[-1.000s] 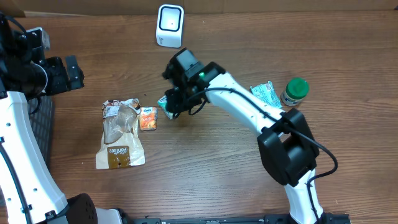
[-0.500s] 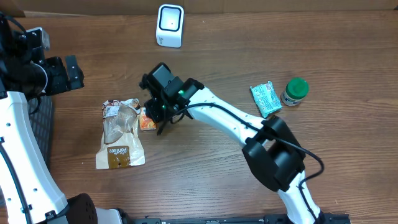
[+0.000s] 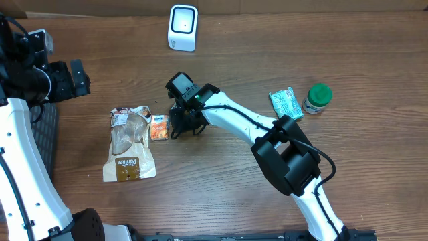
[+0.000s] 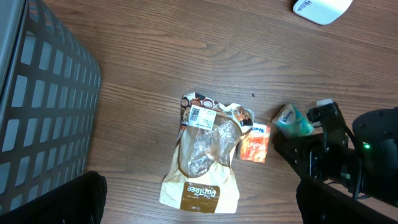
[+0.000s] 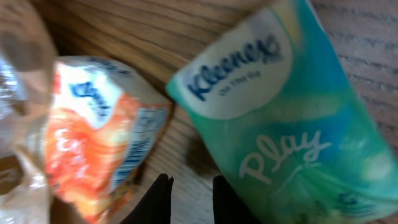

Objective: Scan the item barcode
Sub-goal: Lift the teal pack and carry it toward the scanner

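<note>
Task item: I take it to be the Kleenex tissue pack [image 5: 292, 112]. It lies flat on the wooden table [image 3: 374, 187], left of centre in the overhead view, just beside an orange sachet [image 3: 159, 127].
Item face: the printed brand side is up. No barcode shows on it in any view, though the sachet's barcode does show in the right wrist view.
Right gripper [image 3: 179, 122]: it is low over the pack's left end. The fingers [image 5: 160, 198] are almost closed, with only a narrow gap and nothing between them, so the pack is not held.
Left gripper [image 3: 80, 77]: it is at the upper left of the overhead frame, jaws spread wide and empty, well apart from the pack and next to a dark basket [image 4: 43, 106].
Scanner [image 3: 182, 27]: it stands at the top centre of the overhead frame, well apart from the pack, with nothing in front of its window.
Done: nothing the pictures can confirm. The pack is neither lifted nor shown to the scanner.
Left to do: grasp the pack, carry it up to the scanner, and turn it so that the barcode faces the window.
Other goods: a brown snack bag [image 3: 128, 144] is at left, with a second green pack [image 3: 285, 104] and a green-lidded jar [image 3: 317, 98] at right, none of them touched.
</note>
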`<action>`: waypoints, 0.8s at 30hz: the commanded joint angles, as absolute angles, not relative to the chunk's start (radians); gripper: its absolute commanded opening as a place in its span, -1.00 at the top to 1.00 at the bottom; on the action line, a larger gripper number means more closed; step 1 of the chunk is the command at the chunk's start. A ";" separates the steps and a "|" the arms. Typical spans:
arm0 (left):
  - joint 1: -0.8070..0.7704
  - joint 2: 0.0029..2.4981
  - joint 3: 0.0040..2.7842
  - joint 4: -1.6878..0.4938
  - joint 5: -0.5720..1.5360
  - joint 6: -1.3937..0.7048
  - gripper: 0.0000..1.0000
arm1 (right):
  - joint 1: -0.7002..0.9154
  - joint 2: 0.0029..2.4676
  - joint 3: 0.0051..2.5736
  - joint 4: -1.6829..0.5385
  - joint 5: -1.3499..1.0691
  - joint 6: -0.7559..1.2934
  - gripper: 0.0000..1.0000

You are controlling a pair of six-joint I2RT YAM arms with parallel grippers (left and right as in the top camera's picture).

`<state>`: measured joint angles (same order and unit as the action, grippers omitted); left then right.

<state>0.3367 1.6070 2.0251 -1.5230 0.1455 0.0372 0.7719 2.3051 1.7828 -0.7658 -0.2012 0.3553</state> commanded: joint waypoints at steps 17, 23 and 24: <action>0.345 1.610 2.037 -1.522 0.149 0.060 -0.99 | 0.535 2.312 1.789 -0.551 -0.402 0.397 0.28; 0.345 1.610 2.037 -1.522 0.149 0.060 -0.99 | 0.575 2.312 1.791 -0.562 -0.435 0.553 -0.13; 0.345 1.610 2.037 -1.522 0.149 0.060 -0.99 | 0.586 2.313 1.790 -0.562 -0.380 0.591 -0.13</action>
